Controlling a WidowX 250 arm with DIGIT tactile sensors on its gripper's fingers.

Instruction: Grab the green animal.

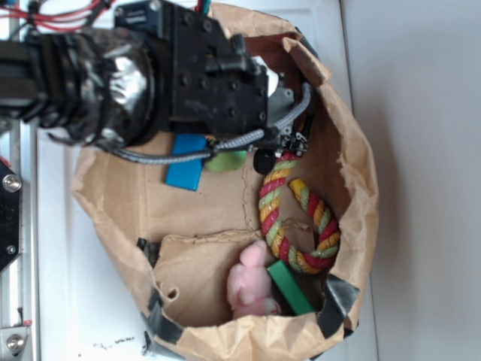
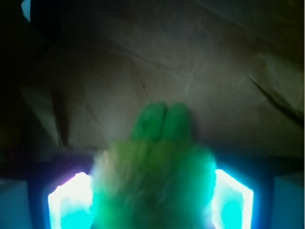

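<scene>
The green animal [image 2: 155, 181] fills the gap between my gripper's two blue pads in the wrist view. Its fuzzy yellow-green middle touches both pads and its smooth green end [image 2: 162, 121] sticks out forward over the brown paper. In the exterior view only a small green part of it [image 1: 225, 160] shows under the black gripper body. My gripper [image 1: 214, 156] reaches into the brown paper bag [image 1: 353, 150] near its upper side, shut on the animal. A flat blue block [image 1: 186, 169] shows in the bag.
In the bag lie a red-yellow-green rope ring [image 1: 297, 214], a pink plush animal [image 1: 252, 289] and a flat dark-green block [image 1: 289, 288] near the lower wall. The bag's crumpled walls rise all round. A metal rail [image 1: 11, 226] runs at the left.
</scene>
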